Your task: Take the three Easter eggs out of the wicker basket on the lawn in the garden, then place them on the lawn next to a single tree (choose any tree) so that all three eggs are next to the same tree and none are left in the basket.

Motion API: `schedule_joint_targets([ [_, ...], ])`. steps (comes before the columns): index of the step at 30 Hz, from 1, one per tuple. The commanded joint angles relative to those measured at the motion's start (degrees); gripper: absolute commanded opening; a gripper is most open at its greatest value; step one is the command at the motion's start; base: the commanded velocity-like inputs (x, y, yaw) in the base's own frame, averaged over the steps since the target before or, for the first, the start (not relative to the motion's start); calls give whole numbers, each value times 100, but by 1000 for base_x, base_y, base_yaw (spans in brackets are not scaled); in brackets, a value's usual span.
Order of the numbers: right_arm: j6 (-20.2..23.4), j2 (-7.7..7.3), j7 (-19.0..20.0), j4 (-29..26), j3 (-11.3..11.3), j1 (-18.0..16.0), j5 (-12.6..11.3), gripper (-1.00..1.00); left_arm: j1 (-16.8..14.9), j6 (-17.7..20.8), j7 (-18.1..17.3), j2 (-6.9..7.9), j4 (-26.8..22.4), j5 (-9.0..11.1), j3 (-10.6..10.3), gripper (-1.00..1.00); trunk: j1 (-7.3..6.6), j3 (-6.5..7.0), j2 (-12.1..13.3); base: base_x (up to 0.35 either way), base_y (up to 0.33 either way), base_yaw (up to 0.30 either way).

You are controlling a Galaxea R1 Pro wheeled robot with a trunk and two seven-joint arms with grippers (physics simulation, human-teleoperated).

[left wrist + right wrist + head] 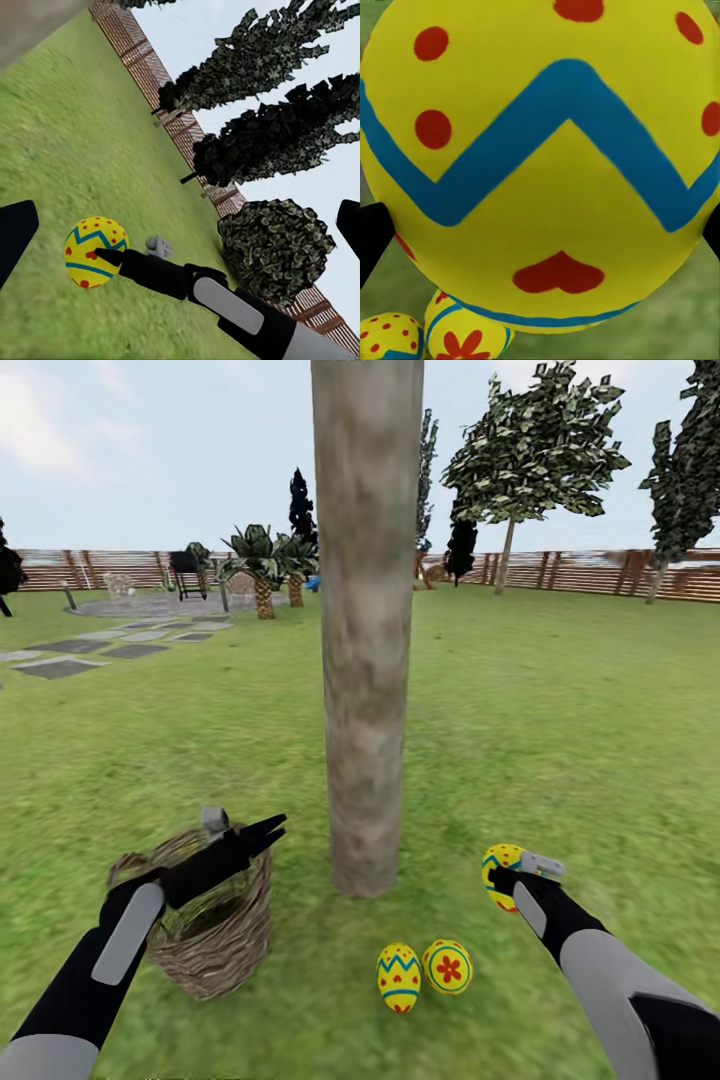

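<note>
Two Easter eggs (424,972) are seen lying on the lawn (560,760) at the tree (366,660) foot, five o'clock, head view; wicker basket (215,930) at eight o'clock beneath the left gripper (270,830), jaws parted, empty. Right wrist view: third egg (540,165) is clasped by the right gripper (505,880). Last placement judged in hand; lowering beside the pair, then release, is called for.

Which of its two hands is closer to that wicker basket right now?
The left. The left gripper hovers over the wicker basket's rim, while the right gripper, holding an egg, is across the tree trunk from it.
</note>
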Motion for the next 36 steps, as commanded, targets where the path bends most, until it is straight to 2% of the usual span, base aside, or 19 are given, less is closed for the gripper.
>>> schedule_joint_targets([
  [1,21,0,-21,-14,8,0,-68,-100,-4,33,-6,-3,7,20,-1,100,-1,-2,-2,1,-1,226],
  [5,17,1,-20,-8,8,0,-68,-100,-4,35,-55,-9,-28,21,-14,100,-1,11,-2,-26,-19,263],
  [7,17,5,-20,-7,8,0,-68,-100,-6,38,-65,-9,-44,16,-89,100,-1,18,-2,-168,-180,271],
  [17,17,1,-20,1,0,0,-68,-100,-4,33,-60,-18,-57,-15,-274,100,-1,53,-2,-121,-287,272],
  [26,-176,-6,-29,3,-5,-2,-100,-100,-5,33,-51,-19,-48,-20,-282,100,-1,85,-2,5,-316,269],
  [32,-173,-21,-20,-6,-18,-8,-128,-100,-4,37,-71,-2,-47,30,-256,100,-1,93,-2,6,-27,78],
  [36,-168,-39,-20,-6,-23,-8,-127,-100,-4,41,-178,4,-76,25,-245,100,87,21,-163,0,0,1],
])
